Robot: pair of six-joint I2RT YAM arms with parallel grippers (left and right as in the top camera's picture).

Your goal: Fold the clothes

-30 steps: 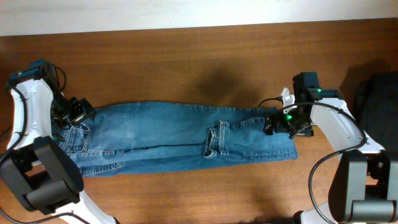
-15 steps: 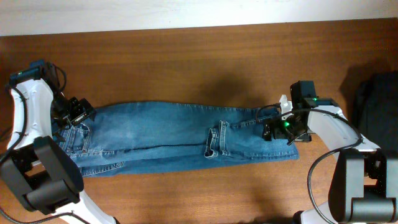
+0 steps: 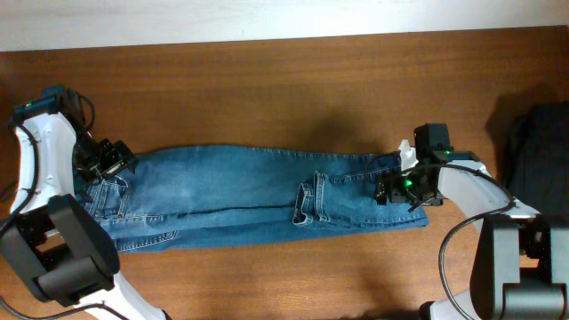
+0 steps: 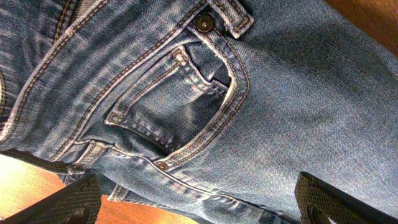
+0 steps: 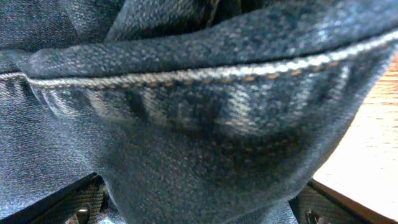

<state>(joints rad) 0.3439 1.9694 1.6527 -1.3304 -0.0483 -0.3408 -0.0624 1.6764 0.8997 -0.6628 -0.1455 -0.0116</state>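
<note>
The blue denim jeans (image 3: 249, 191) lie flat across the table, legs doubled lengthwise, waist at the left and hems folded back toward the middle. My left gripper (image 3: 107, 161) is over the waist end. In the left wrist view its fingers (image 4: 199, 208) are spread wide above the front pocket and waistband (image 4: 186, 106), with the denim's edge between them. My right gripper (image 3: 397, 188) is at the folded leg end. In the right wrist view its fingers (image 5: 199, 213) stand wide apart with a bunched, stitched fold of the leg filling the space between them.
The wooden table (image 3: 267, 80) runs to a pale wall at the back. A dark bundle (image 3: 542, 151) sits at the right edge, beyond the right arm. Bare wood shows in front of and behind the jeans.
My right gripper has moved down over the folded leg end. The left arm and the jeans have not visibly moved.
</note>
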